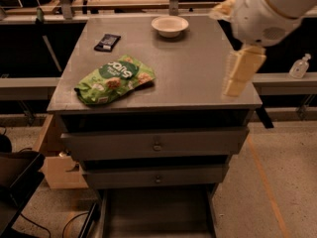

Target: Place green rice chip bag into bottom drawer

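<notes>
The green rice chip bag lies flat on the front left of the grey cabinet top, its round logo facing up. The bottom drawer is pulled out below the two knobbed drawers, and its flat grey floor shows nothing in it. My gripper hangs from the white arm above the right front part of the cabinet top. It is well to the right of the bag and touches nothing.
A small black packet and a pale bowl sit at the back of the cabinet top. A clear bottle stands on a ledge at the right. A cardboard box and a dark bin are on the floor at the left.
</notes>
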`<state>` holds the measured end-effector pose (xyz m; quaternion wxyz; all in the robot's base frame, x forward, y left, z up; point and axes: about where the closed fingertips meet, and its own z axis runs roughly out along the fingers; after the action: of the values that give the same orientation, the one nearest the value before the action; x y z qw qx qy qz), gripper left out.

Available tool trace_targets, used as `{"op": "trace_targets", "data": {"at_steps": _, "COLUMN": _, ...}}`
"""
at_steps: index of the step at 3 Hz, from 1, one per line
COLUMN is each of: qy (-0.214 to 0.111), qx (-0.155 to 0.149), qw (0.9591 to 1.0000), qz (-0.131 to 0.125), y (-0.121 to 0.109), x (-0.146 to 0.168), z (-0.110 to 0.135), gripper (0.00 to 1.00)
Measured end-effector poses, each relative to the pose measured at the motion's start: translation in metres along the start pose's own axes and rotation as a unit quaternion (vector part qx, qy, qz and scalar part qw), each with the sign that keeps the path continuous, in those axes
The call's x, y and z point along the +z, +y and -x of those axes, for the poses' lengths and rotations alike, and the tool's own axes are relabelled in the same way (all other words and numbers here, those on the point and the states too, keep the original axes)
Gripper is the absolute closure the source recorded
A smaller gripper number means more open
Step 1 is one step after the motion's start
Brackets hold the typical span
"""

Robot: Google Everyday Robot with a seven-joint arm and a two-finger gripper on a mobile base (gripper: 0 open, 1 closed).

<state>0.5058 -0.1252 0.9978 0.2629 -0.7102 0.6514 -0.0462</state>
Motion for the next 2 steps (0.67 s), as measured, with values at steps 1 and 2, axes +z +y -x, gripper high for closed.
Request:
{"op": "trace_targets", "data": {"at_steps": 1, "qy": -0.065, "qx": -0.107, "qw": 0.9918, "qz": -0.025, "y": -0.0262, "x": 0.0177, "z": 0.052, "gripper": 0.0}}
{"op": "trace_targets", "data": {"at_steps": 2, "qy": -0.064, "qx": -0.149, "qw": 0.9863, "qz": -0.03, "y": -0.0261, "x": 0.016, "z": 0.0543, "gripper": 0.0}}
